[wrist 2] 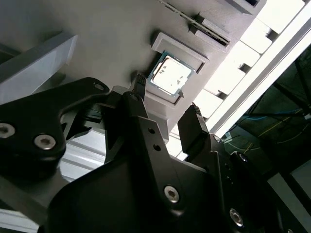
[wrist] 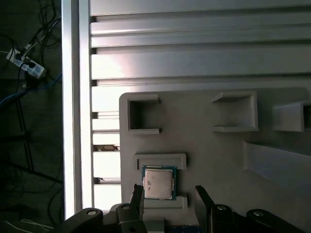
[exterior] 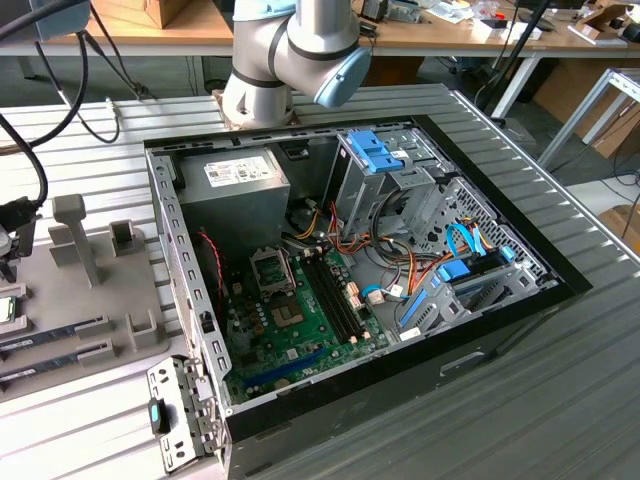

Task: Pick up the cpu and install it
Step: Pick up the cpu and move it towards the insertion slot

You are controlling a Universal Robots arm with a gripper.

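The cpu [wrist: 158, 183], a silver square with a thin green rim, lies flat in a shallow holder on the grey tray [wrist: 209, 160]. In both wrist views my gripper [wrist: 169, 195] hovers over it, open, with nothing between its black fingers. One fingertip [wrist: 137, 193] stands by the chip's edge and the other [wrist: 201, 194] is well clear of it. In the second wrist view the cpu [wrist 2: 170, 75] shows just beyond the gripper [wrist 2: 166, 101]. The black socket [exterior: 272, 268] sits on the green motherboard [exterior: 300, 315] inside the open computer case.
The grey tray [exterior: 100, 300] at the exterior view's left carries upright holders and long memory sticks [exterior: 50, 338]. The case [exterior: 480, 310] holds a power supply [exterior: 235, 185], drive cages and loose cables. The arm's base [exterior: 270, 60] stands behind the case. Ribbed metal tabletop lies all around.
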